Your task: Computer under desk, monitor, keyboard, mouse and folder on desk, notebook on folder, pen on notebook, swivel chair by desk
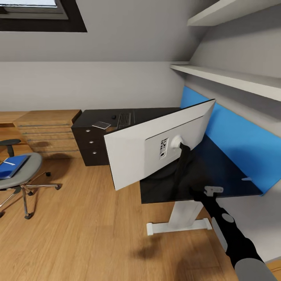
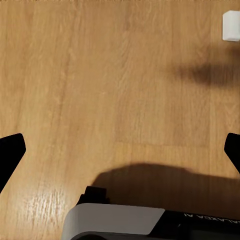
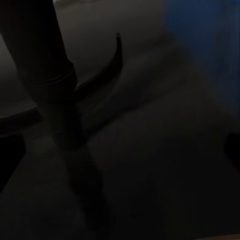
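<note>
The monitor (image 1: 156, 144) stands over the black desk (image 1: 222, 171), its white back towards me. My right gripper (image 1: 186, 153) reaches in at the monitor's black stem (image 3: 50, 95); its dark fingertips sit wide apart at the edges of the right wrist view, open, with the stem and the curved base rim between them. On the black drawer cabinet behind the desk lie the keyboard (image 1: 124, 119), the small dark mouse (image 1: 114, 116) and a flat grey notebook (image 1: 101, 125). The swivel chair (image 1: 23, 179) stands at the left with the blue folder (image 1: 11, 167) on its seat and the white pen (image 1: 8, 163) on the folder. My left gripper (image 2: 120, 150) hangs open over the floor.
A light wooden drawer chest (image 1: 48, 130) stands against the back wall, left of the desk. The desk's white pedestal foot (image 1: 177, 226) rests on the wooden floor. Two white shelves (image 1: 234, 80) hang above the blue back panel (image 1: 242, 144). Open floor lies between chair and desk.
</note>
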Available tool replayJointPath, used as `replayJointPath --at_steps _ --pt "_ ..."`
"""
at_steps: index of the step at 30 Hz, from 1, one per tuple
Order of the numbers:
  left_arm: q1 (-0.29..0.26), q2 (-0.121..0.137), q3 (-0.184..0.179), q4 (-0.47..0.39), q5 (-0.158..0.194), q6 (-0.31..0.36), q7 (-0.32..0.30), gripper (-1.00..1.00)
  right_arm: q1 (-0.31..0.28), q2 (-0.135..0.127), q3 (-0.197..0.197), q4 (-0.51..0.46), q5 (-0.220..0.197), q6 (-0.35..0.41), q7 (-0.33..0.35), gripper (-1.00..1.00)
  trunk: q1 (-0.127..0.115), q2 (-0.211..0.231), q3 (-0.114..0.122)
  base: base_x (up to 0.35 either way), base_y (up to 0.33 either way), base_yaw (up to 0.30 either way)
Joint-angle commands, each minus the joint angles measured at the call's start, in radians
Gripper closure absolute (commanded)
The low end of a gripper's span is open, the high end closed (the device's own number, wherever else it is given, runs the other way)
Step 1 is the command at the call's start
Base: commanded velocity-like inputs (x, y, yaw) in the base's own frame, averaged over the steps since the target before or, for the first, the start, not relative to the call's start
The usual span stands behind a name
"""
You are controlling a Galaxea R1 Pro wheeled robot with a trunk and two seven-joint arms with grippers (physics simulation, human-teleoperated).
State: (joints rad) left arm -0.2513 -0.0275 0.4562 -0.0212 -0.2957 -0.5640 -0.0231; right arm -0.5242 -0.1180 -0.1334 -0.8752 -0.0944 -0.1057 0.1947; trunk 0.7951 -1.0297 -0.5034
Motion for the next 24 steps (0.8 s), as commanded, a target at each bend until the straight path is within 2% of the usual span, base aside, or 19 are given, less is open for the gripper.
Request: replayJointPath --at_steps 1,6,10,24 --pt "0.000 0.000 0.009 0.000 -0.006 -0.002 -0.003 -1.00 0.000 0.001 -0.002 0.001 -0.010 -0.016 0.008 -1.00 0.000 -0.001 -0.001 0.000 0.000 0.000" --pt "0.000 0.000 0.009 0.000 -0.006 -0.002 -0.003 -1.00 0.001 0.011 0.000 0.002 -0.011 -0.111 0.007 -1.00 0.000 -0.001 -0.001 0.000 0.000 0.000" --pt "0.000 0.000 0.009 0.000 -0.006 -0.002 -0.003 -1.00 0.006 0.030 0.001 0.002 -0.010 -0.175 0.008 -1.00 0.000 -0.001 -0.001 0.000 0.000 0.000" --pt "0.000 0.000 0.009 0.000 -0.006 -0.002 -0.003 -1.00 0.009 0.041 0.002 0.005 -0.010 -0.201 0.008 -1.00 0.000 -0.001 -0.001 0.000 0.011 0.000"
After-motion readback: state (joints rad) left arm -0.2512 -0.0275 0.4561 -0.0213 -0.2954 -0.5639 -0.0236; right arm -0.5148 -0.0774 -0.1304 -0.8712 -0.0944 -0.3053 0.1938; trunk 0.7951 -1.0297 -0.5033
